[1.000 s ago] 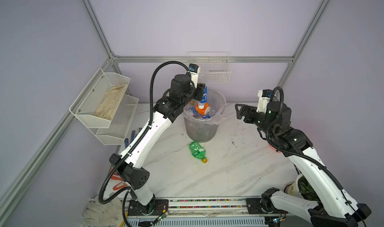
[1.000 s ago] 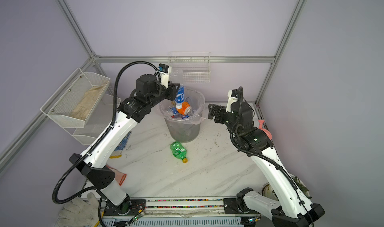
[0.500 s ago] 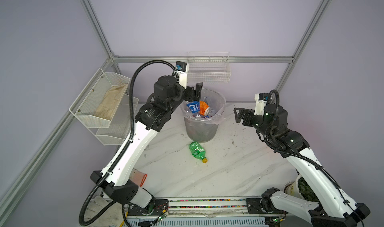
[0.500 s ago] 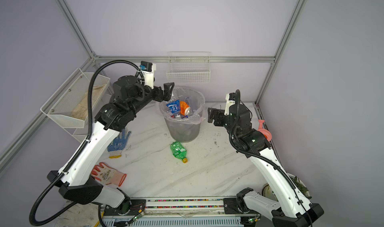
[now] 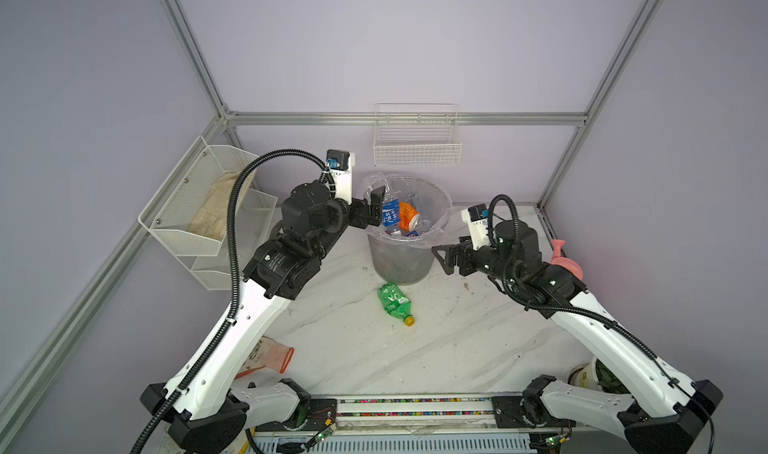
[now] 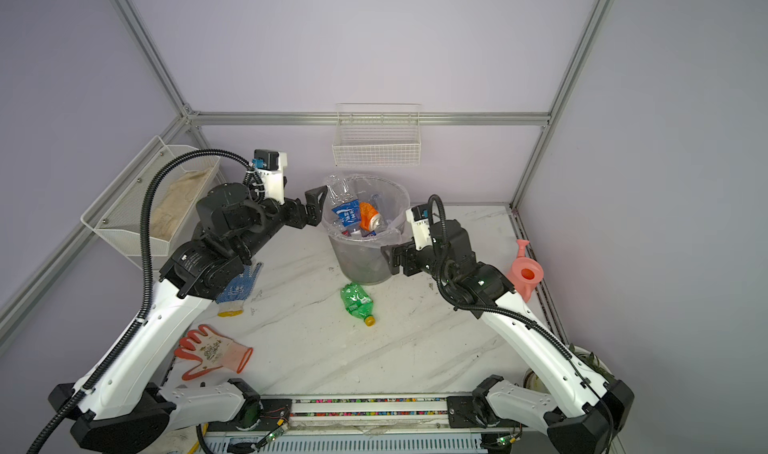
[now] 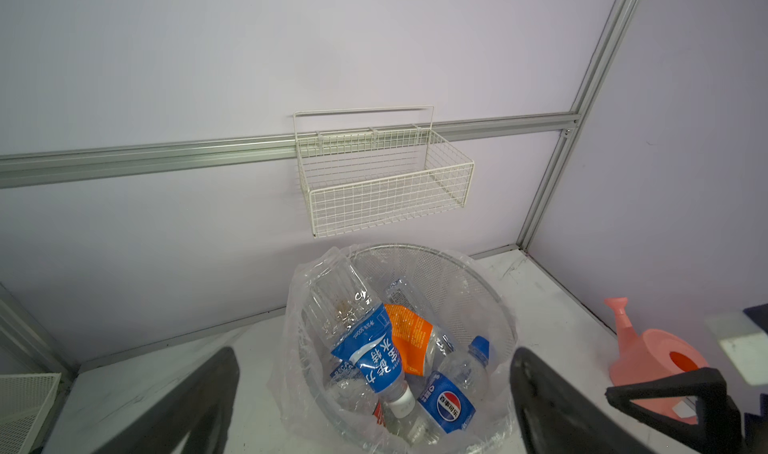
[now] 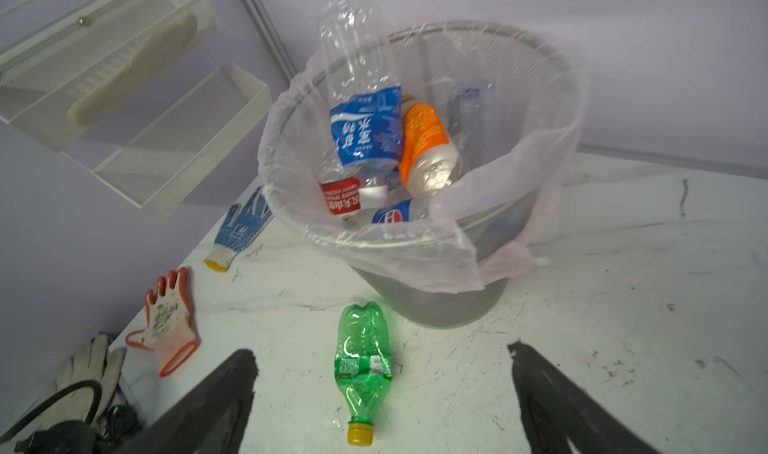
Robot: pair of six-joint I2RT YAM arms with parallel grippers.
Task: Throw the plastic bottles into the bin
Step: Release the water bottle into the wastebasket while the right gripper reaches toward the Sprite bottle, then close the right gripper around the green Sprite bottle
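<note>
Left fingers point(image 7: 540, 389) spread, empty, beside bin point(image 5: 399, 260) rim; right fingers point(image 8: 552, 406) released, near bin wall. Bottles point(image 7: 365, 356) piled inside bin; green bottle point(image 5: 394, 301) lies on tabletop point(image 5: 457, 339) just before bin.

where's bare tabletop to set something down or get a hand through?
Bare: table between green bottle and front rail, and rightward to the right arm. Narrow gap between bottle and bin. Crowded: left edge, blue glove and orange glove beside the left arm; bin heaped with bottles.
</note>
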